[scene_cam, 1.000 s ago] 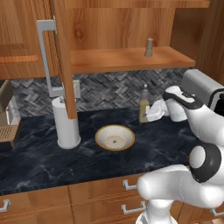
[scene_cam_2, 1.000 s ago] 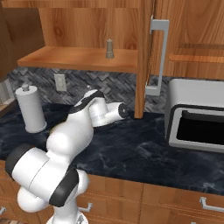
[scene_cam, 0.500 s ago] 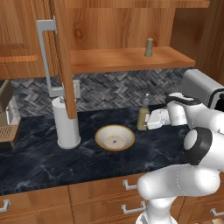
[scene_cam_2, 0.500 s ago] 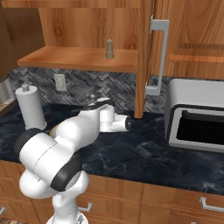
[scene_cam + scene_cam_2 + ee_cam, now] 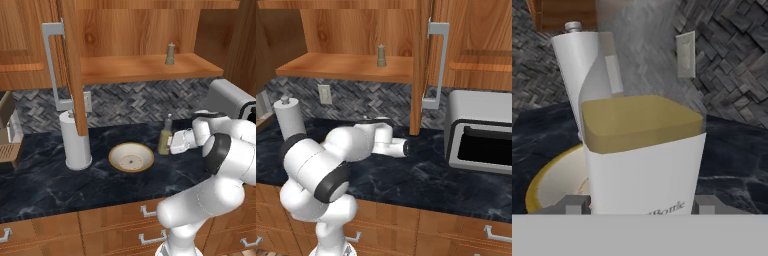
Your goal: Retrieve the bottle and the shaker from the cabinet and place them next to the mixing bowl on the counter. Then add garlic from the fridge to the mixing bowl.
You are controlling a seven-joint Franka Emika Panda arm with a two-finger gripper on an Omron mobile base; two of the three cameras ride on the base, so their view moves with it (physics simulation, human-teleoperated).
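My gripper point(image 5: 172, 142) is shut on the bottle point(image 5: 164, 138), a clear bottle of yellowish liquid with a white label. It stands upright just right of the mixing bowl point(image 5: 131, 156), low over the dark counter; I cannot tell whether its base touches. In the hand view the bottle point(image 5: 642, 150) fills the middle, a fingertip point(image 5: 574, 205) on each side of it, and the yellow-rimmed bowl point(image 5: 554, 182) lies behind it to the left. The small grey shaker point(image 5: 171, 53) stands on the open cabinet's wooden shelf, seen too in the right base view as shaker point(image 5: 381, 56).
A paper towel roll point(image 5: 77, 142) stands left of the bowl. The open cabinet door point(image 5: 67, 65) with a grey handle hangs over the counter. A toaster oven point(image 5: 481, 135) sits at the right end. A wall outlet point(image 5: 685, 55) is on the tiled backsplash.
The gripper has come down with the bottle in it, from higher near the backsplash to counter level. The shaker has not moved.
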